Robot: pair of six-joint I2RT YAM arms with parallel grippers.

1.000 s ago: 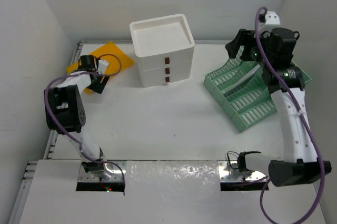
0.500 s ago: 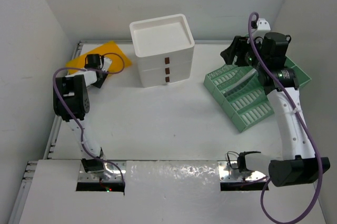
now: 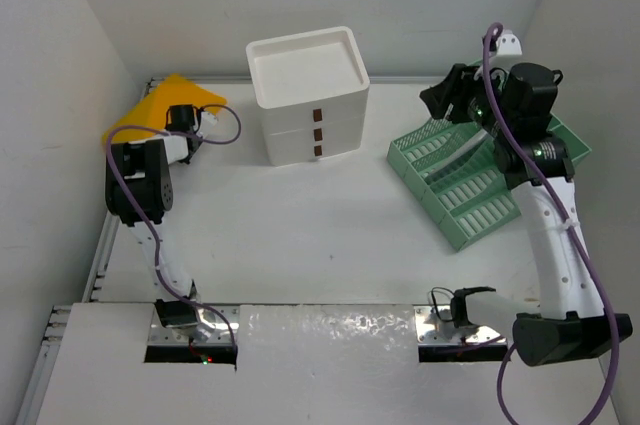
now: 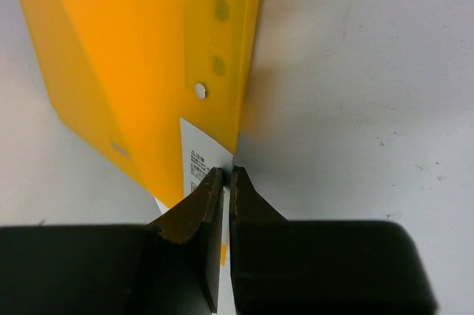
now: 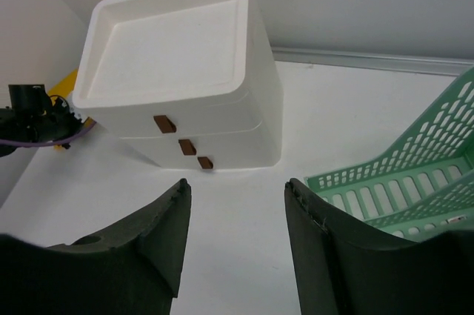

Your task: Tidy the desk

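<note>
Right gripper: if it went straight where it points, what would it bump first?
Probably the white drawer unit; the right gripper is open and tilted down, though depth is unclear.

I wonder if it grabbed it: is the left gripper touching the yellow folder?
Touching. The left wrist view shows the left gripper pinched shut on the yellow folder at its lower edge.

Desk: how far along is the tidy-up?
Early. Done: nothing visibly put away yet. In hand: left gripper pinches the yellow folder at the far-left corner of the desk. Left: filing it, probably into the green rack, where the open, empty right gripper hovers.
</note>
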